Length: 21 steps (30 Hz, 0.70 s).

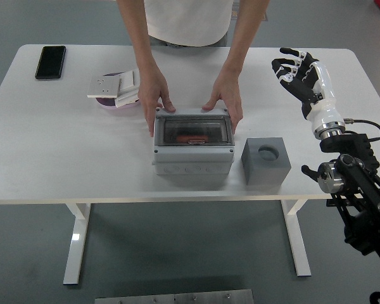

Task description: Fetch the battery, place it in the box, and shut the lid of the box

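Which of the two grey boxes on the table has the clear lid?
The larger grey box at the table's middle, held by the person's hands. The small grey block on its right only has a round hole on top.

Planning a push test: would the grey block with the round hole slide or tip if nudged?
The grey block is squat and flat-bottomed, so it would likely slide, not tip. It looks rigid. The table looks smooth, so it may move easily.

1 box (193, 149), 1 phone (50, 61), 1 block (266, 160)
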Each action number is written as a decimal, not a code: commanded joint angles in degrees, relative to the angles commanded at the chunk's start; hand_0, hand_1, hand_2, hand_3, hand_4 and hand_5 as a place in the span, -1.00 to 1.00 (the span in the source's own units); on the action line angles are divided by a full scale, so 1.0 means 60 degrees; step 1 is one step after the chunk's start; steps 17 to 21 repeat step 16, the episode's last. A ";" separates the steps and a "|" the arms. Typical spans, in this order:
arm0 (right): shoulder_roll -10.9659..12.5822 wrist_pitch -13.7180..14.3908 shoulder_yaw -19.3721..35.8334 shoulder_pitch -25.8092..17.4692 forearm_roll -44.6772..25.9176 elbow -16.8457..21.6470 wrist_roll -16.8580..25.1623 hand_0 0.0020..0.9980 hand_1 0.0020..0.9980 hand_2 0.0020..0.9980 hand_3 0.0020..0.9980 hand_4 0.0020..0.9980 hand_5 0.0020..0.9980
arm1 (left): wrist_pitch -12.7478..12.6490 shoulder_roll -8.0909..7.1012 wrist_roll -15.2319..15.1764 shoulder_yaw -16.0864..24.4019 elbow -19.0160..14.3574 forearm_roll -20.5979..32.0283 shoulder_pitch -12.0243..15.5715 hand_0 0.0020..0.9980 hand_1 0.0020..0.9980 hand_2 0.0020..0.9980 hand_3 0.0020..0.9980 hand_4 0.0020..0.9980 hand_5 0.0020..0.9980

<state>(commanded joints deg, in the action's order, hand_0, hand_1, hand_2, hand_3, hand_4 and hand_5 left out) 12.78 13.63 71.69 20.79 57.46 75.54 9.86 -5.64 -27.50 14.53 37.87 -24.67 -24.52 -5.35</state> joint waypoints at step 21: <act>0.0013 0.0093 0.0185 -0.0082 0.0195 0.0212 -0.0094 0.49 0.30 0.18 0.31 0.55 -0.55 | 0.0046 -0.0080 0.0073 0.0084 0.0003 -0.0183 -0.0228 0.22 0.47 0.17 0.00 -0.35 -1.00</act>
